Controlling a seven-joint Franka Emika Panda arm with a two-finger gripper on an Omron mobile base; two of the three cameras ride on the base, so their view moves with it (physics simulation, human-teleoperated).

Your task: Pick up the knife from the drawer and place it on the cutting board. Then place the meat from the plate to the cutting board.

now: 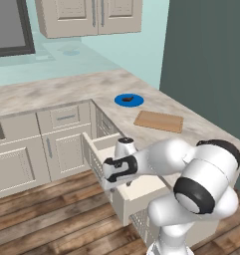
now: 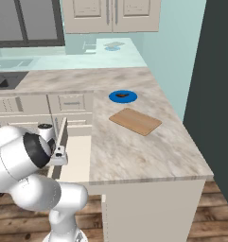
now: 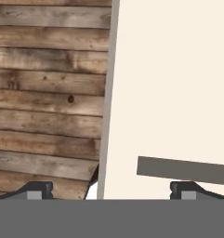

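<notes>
i see the wide, shallow cream-white drawer (image 1: 122, 191) pulled out from under the marbled grey-beige desk (image 2: 134, 146), with my two-finger dark gripper (image 3: 111, 189) hanging above its outer edge. the fingers (image 3: 36, 189) stand wide apart and hold nothing; one sits over the brown plank floor (image 3: 48, 93), the other over the drawer's pale inside. a flat grey-brown bar (image 3: 183, 169) lies on that pale floor near one finger; i judge it may be part of the small knife, but i cannot tell blade from handle. the thin rectangular light-brown wooden cutting board (image 1: 159, 121) lies bare on the desk, and the small reddish-brown lump of meat (image 1: 127, 99) sits on the round bright blue plate (image 1: 135, 102) just beyond it, board and plate apart. by my reading only the drawer opening is done: grasping the knife, setting it on the board, and moving the meat across all remain.
</notes>
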